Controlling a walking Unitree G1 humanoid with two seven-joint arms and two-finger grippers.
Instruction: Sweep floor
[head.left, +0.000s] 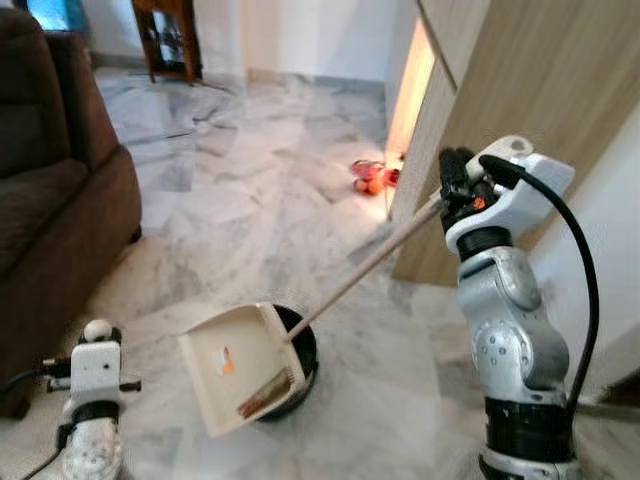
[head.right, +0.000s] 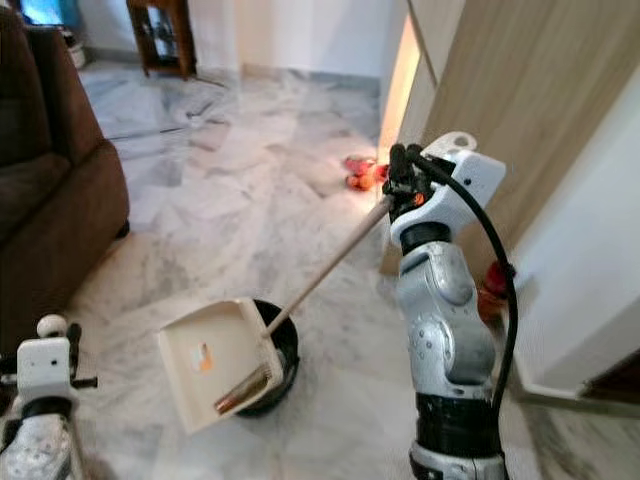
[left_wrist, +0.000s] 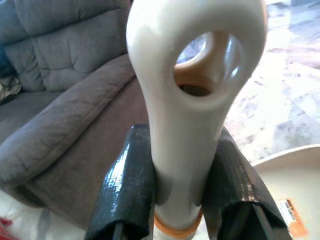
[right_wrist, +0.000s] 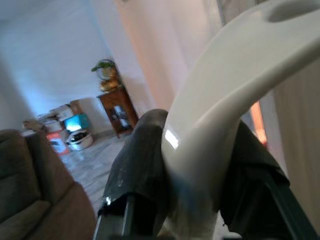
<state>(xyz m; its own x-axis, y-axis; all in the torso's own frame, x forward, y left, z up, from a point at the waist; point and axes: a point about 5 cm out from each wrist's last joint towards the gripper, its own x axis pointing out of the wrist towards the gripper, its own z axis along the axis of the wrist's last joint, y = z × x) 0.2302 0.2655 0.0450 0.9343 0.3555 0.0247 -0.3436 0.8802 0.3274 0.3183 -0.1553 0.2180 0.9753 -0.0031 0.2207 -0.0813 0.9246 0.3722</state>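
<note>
The right gripper (head.left: 457, 172) is closed around the top end of the long handle of the dustpan (head.left: 245, 367). From this claw the handle slopes down and toward the robot's left, and the cream pan hangs tilted over a black bin (head.left: 300, 352) standing below it on the floor. Brown sweepings (head.left: 264, 394) lie at the lower edge of the pan.

The left gripper (left_wrist: 181, 200) clamps a cream handle with a hanging hole (left_wrist: 200, 100), probably the broom. It is low at the robot's left side, next to the brown sofa (head.left: 50, 200).

The task seems to be late: the dirt is collected, and it remains to empty it into the bin.

The marble floor (head.left: 260, 190) looks mostly clean. Beyond the right claw, red objects (head.left: 372, 177) lie at the foot of a wooden panel (head.left: 510, 110).
</note>
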